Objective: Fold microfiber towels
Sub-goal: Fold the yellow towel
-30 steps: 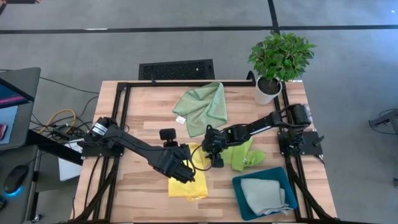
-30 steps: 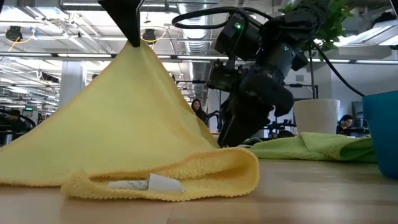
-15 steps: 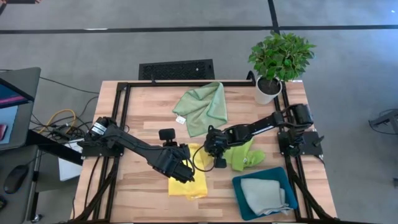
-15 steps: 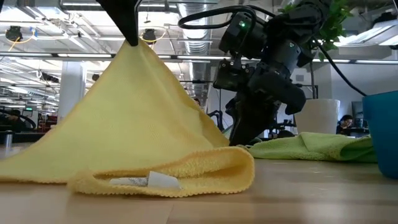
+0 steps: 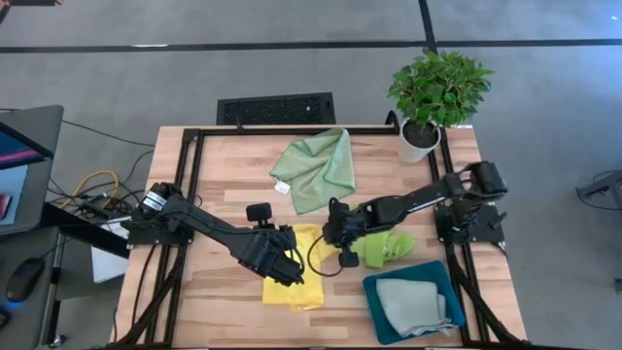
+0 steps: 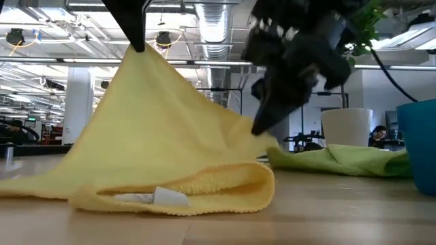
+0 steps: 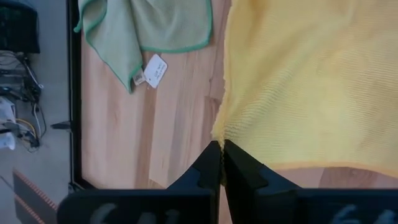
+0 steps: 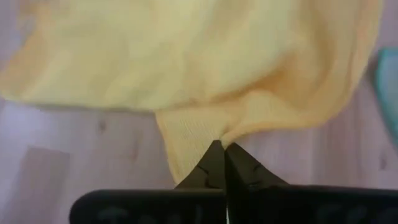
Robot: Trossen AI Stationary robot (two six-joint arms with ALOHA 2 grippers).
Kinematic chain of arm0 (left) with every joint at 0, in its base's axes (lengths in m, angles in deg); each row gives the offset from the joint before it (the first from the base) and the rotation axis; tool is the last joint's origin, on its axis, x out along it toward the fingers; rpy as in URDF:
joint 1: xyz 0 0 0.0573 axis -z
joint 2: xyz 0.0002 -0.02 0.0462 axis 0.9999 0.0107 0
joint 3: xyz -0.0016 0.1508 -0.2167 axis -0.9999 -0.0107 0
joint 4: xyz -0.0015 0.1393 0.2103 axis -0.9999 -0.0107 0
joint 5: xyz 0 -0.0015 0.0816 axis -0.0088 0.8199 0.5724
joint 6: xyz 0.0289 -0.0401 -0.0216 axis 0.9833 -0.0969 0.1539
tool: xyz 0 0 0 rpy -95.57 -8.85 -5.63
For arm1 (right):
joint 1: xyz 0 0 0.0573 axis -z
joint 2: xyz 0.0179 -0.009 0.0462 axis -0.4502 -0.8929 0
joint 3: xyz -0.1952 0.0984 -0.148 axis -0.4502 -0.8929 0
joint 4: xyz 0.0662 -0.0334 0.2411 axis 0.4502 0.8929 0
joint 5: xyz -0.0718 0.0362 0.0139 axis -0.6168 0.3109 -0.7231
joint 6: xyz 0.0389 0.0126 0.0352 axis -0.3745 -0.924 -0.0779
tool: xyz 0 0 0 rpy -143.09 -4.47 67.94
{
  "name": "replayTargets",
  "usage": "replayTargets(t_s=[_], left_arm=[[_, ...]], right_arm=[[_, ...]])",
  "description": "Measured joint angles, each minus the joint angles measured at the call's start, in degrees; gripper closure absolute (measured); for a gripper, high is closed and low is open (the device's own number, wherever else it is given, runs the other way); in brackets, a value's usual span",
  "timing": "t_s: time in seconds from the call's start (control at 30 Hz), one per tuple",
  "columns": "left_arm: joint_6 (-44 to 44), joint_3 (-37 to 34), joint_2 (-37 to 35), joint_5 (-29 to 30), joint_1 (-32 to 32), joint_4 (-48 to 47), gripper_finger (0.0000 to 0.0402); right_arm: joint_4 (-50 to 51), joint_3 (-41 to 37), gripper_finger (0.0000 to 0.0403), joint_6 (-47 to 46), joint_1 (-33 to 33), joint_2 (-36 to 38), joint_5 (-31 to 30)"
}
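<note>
Both the left gripper (image 7: 221, 155) and right gripper (image 8: 219, 155) pinch corners of the yellow towel (image 5: 294, 282) with closed fingers; lifting evenly should keep the fold square.

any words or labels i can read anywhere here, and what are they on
No text can be read in any view.
White tag on the sage green towel: print too small to read.
White tag tucked in the yellow towel: blurred, unreadable.
Laptop screen beside the table: nothing legible.
</note>
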Motion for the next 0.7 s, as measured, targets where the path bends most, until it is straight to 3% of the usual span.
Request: replayTargets(t_s=[0.43,0.7], left_arm=[[-2.8,0.0,0.0,-0.8,0.7,0.0,0.0401],[-10.8,0.0,0.0,8.1,0.7,0.0,0.0401]], right_arm=[[6.0,0.0,0.0397,0.0,-3.9,12.4,-12.6],[13.6,0.1,0.0398,-0.7,-4.2,19.4,-26.0]])
